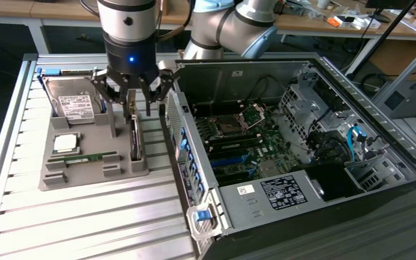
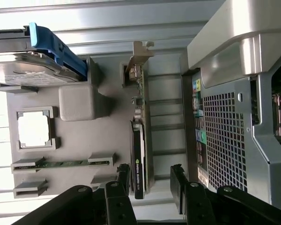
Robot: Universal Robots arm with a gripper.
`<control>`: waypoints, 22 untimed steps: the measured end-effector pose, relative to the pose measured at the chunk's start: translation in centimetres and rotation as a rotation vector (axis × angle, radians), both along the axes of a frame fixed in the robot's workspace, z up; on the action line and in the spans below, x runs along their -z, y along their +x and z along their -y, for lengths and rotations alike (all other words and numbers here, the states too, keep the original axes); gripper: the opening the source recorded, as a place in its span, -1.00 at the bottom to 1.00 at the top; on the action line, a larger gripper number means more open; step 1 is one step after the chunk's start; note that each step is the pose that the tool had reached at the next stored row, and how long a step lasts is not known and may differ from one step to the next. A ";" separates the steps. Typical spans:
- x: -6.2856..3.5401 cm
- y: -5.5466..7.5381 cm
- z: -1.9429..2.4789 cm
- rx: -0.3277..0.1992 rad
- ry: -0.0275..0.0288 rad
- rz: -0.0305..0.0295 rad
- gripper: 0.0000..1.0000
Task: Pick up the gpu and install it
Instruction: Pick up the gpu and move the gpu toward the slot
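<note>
In the tray slot nearest the case, you have the gpu (image 1: pixel 136 142) (image 2: pixel 139 154) standing on its long edge, with its silvery bracket (image 2: pixel 140 52) at one end. Your gripper (image 1: pixel 137 108) (image 2: pixel 151 187) hangs directly above it with the fingers (image 2: pixel 123 183) spread wide. In the wrist view one finger lies to either side of the card's line, at the end away from the bracket, with the card nearer one finger than the other. You cannot tell from either view whether a pad touches it, and nothing is clamped, so the card sits in its slot, not lifted. The gray tray (image 1: pixel 78 177) also carries a memory stick (image 1: pixel 85 158) standing on its long edge in its own holder just beside the gpu. Next to that is a square cpu (image 1: pixel 65 142), and farther off a hard drive (image 1: pixel 74 105) propped on edge with a blue rail (image 2: pixel 56 47) along it. The tray rests on a slatted metal table (image 1: pixel 85 227). Just beside it, on the exterior view's right, the case (image 1: pixel 237 73) lies on its side with the panel off. You can see the motherboard (image 1: pixel 233 132) inside, and no card stands in its slots yet.
</note>
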State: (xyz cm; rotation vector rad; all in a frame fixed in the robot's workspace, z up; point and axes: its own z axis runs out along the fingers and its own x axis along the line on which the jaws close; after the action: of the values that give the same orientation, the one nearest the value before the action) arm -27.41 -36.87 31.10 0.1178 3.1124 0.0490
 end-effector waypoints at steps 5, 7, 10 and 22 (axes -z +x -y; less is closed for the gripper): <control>0.19 0.0 -0.99 0.000 -0.0038 0.0001 -0.04; 0.26 0.0 -1.40 0.000 -0.0056 0.0000 -0.04; 0.42 0.0 -2.33 0.000 -0.0097 0.0001 -0.04; 1.04 0.0 -5.05 0.000 -0.0223 0.0000 -0.04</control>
State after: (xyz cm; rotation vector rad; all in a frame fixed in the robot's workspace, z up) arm -27.40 -31.83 30.05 0.1172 3.1119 0.0143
